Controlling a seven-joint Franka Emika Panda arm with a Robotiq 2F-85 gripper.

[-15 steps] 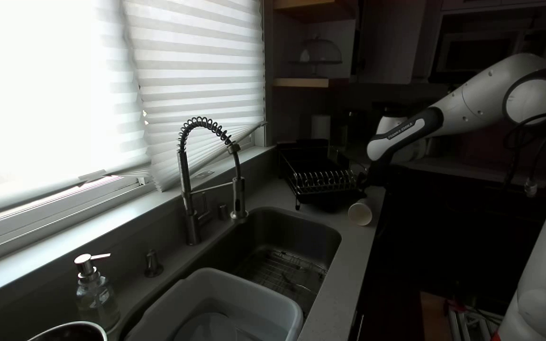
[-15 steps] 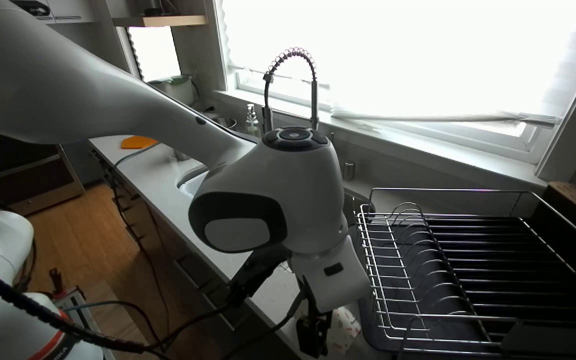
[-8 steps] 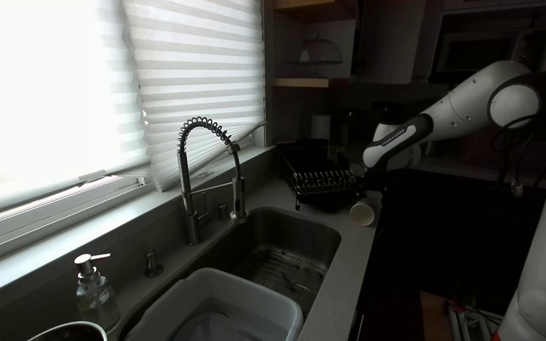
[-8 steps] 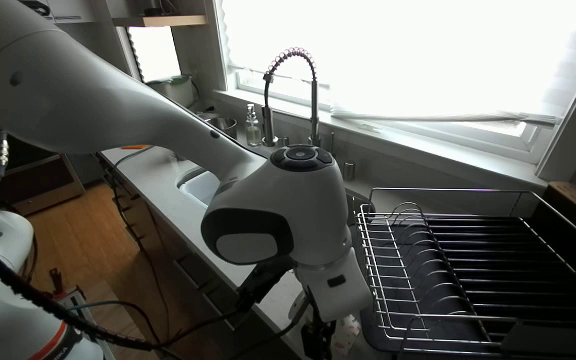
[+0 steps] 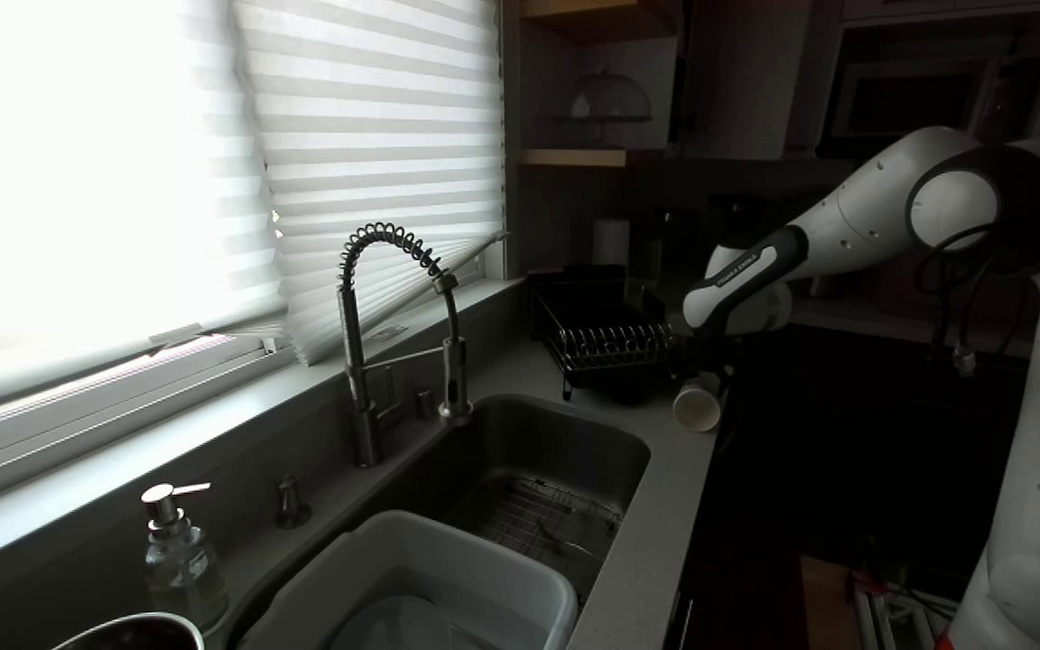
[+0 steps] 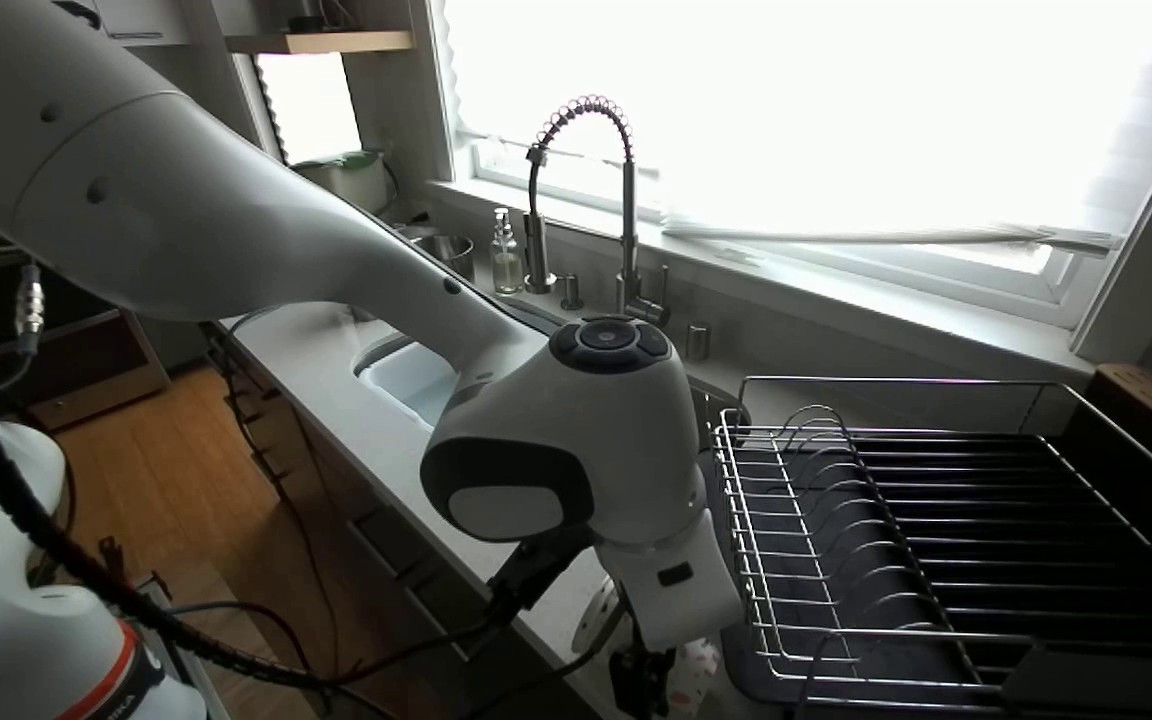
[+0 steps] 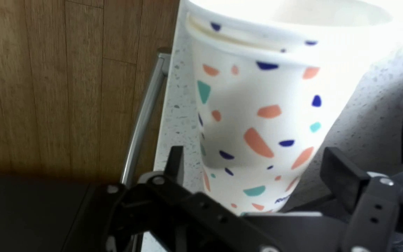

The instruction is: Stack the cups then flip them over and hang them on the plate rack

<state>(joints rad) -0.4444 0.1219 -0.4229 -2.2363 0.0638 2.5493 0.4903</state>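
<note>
Left to right in an exterior view: pump bottle (image 5: 184, 569), faucet (image 5: 353, 348), tub (image 5: 493, 578) in the sink (image 5: 565, 435), rack (image 5: 617, 350) on the counter (image 5: 651, 533), then stacked cups (image 5: 697, 410) just beside the rack, tilted, mouth to the fore. In the wrist view, at either side of the cups' base, spread fingers (image 7: 176, 162) of the gripper (image 7: 253, 155).

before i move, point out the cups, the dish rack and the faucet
Cups (image 7: 261, 113): in the wrist view, on the outer one's spotted side.
Dish rack (image 6: 996, 537): in an exterior view, on its middle bars.
Faucet (image 5: 352, 348): in an exterior view, on its upright post.
</note>
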